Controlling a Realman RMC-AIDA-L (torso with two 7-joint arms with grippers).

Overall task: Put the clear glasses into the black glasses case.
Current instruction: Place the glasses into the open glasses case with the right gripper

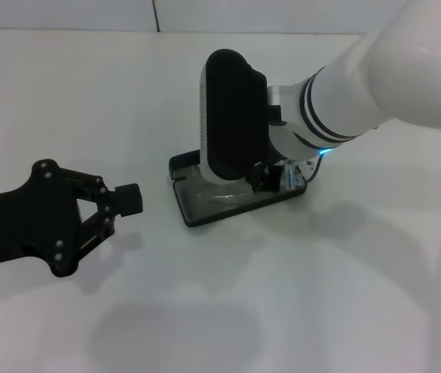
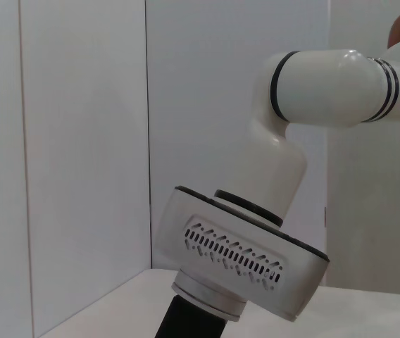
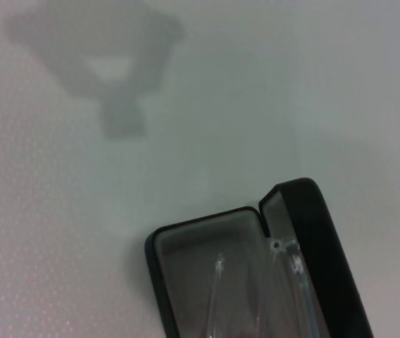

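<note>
The black glasses case [image 1: 192, 208] lies open on the white table, a little right of centre. In the right wrist view its grey-lined base [image 3: 186, 274] shows with the lid [image 3: 323, 260] raised beside it. The clear glasses [image 3: 284, 282] lie inside the case, and in the head view they show only as faint glints [image 1: 222, 199]. My right gripper [image 1: 271, 180] is down at the case's right end, mostly hidden behind its own wrist housing [image 1: 232, 116]. My left gripper [image 1: 130, 199] hangs shut and empty to the left of the case, clear of it.
The white table [image 1: 298, 295] runs to a white back wall [image 1: 65, 14]. In the left wrist view the right arm's white vented housing [image 2: 235, 257] and forearm stand in front of white wall panels. The left gripper's shadow [image 3: 108, 63] falls on the table to the left of the case.
</note>
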